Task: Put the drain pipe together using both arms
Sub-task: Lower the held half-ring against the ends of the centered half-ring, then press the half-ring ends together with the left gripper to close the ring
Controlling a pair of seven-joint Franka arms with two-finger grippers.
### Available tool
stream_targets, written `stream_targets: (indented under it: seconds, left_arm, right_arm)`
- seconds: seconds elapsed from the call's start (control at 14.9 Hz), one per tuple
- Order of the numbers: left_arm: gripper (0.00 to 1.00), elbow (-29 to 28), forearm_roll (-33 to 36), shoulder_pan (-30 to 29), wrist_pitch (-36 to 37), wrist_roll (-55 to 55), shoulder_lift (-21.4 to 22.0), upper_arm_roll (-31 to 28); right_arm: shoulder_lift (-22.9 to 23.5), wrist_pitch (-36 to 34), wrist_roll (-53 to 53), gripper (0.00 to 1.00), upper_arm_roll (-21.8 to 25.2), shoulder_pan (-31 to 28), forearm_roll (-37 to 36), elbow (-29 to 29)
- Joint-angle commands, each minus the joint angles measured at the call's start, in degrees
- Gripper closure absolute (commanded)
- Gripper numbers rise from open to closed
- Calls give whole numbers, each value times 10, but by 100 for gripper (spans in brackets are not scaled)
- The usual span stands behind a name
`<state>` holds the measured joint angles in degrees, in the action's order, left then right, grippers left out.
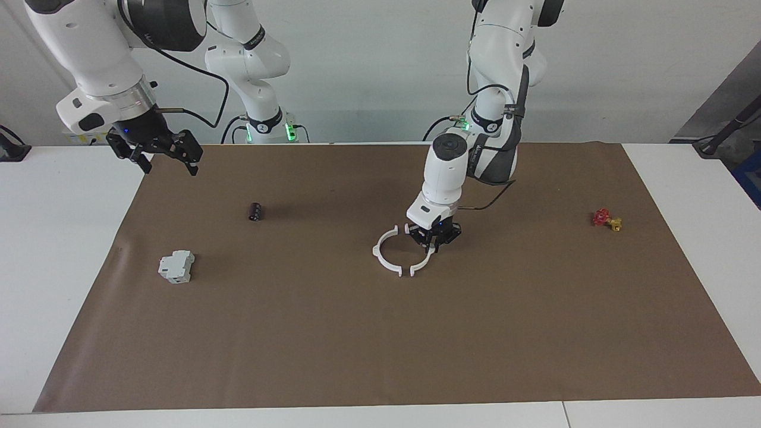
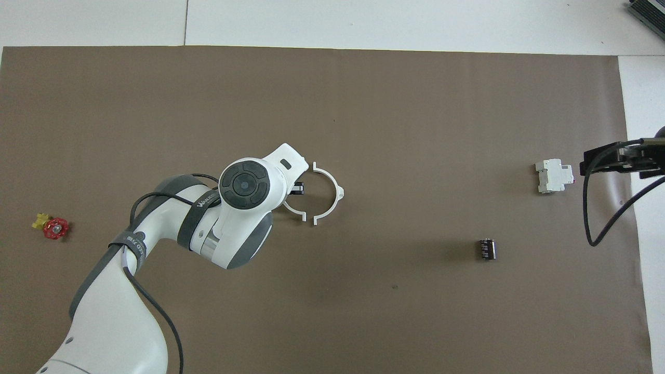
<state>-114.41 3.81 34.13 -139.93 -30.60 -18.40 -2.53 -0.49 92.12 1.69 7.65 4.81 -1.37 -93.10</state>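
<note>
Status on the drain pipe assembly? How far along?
Done: the two half-rings face each other mid-mat, ends nearly aligned. In hand: the left gripper is shut on the half-ring toward the left arm's end, down at the mat; the other half-ring lies free. Left: a small gap shows between the tabs, so the ring isn't closed. The right gripper waits open above the mat's edge, away from the parts.
</note>
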Motion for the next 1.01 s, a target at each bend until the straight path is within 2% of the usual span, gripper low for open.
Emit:
stream_targets:
  seconds: [0.0,0.94]
  left_arm:
    - [100,1,10,8,-17,-3,-13,-7]
    - [100,3,6,15,-27,-19,-13,-6]
  right_arm:
    - [-10,-3,-7,0,-5,-9,-3,-7]
    - [-10,-3,-7,0,-5,-9,-3,-7]
